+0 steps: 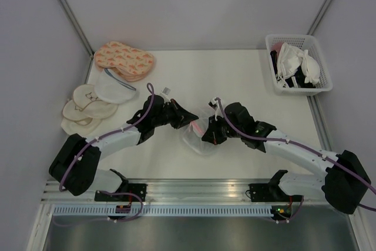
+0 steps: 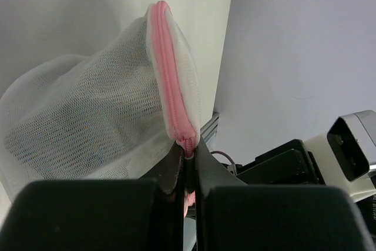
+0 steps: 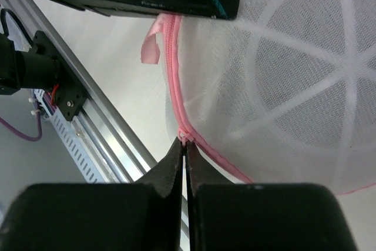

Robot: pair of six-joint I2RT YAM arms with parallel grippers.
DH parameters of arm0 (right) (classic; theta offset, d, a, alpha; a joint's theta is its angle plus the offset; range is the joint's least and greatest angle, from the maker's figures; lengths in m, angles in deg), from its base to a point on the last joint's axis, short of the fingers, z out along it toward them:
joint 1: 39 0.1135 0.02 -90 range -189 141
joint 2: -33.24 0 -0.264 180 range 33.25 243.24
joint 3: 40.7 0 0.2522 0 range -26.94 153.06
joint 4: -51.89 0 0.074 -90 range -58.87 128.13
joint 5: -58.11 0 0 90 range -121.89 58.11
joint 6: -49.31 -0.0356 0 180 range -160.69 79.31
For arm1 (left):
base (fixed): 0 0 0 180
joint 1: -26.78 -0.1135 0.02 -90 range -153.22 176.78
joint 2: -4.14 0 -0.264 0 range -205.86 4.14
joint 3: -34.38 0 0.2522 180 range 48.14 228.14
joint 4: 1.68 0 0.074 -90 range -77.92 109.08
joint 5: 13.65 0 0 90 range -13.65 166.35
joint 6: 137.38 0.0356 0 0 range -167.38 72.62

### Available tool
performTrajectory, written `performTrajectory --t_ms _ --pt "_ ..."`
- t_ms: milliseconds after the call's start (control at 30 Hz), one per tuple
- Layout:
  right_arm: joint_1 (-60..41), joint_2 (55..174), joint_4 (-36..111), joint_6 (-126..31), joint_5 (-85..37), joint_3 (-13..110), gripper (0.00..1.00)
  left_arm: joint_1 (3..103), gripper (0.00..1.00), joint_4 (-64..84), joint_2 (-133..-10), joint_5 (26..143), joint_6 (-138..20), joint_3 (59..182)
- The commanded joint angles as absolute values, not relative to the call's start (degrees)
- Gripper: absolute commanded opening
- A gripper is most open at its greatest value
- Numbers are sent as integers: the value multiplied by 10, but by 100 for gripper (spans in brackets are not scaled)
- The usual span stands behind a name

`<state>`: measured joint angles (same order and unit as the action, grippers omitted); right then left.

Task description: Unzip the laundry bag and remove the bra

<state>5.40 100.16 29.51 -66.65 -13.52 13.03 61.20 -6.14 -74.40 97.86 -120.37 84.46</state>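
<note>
Left gripper [image 2: 188, 156] is pressed together on the pink zip rim [image 2: 170, 69] of the bag [image 1: 198, 139], pinching its near end. In that wrist view the rim runs from the fingers toward 12 o'clock. Right gripper [image 3: 185, 148] is closed too, nipping a small pale tab on the zip, likely the pull. From above, the bag sits mid-table between them, left gripper at its 10 o'clock, right at its 4 o'clock, both equally near. The bra is not plainly visible; only a dim grey shape shows through the mesh. The zip curves round the dome, so the pull should follow that arc while the left anchors. Bare table [image 1: 194, 74] lies open toward 12 o'clock, and the rail [image 1: 200, 189] bounds 6 o'clock. Basket [image 1: 305, 90] and pads [image 1: 123, 57] are well apart.
</note>
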Motion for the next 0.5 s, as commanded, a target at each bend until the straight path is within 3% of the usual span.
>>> performTrajectory --t_ms 0,233,467 --pt "57 1007 242 -650 -136 162 0 600 2 -74 -753 995 -1173 873" --pt "56 987 147 -638 -226 171 1 565 2 -68 -779 1065 -1144 899" --pt "50 1009 57 -675 -454 202 0 544 2 -53 -811 1135 -1091 942"
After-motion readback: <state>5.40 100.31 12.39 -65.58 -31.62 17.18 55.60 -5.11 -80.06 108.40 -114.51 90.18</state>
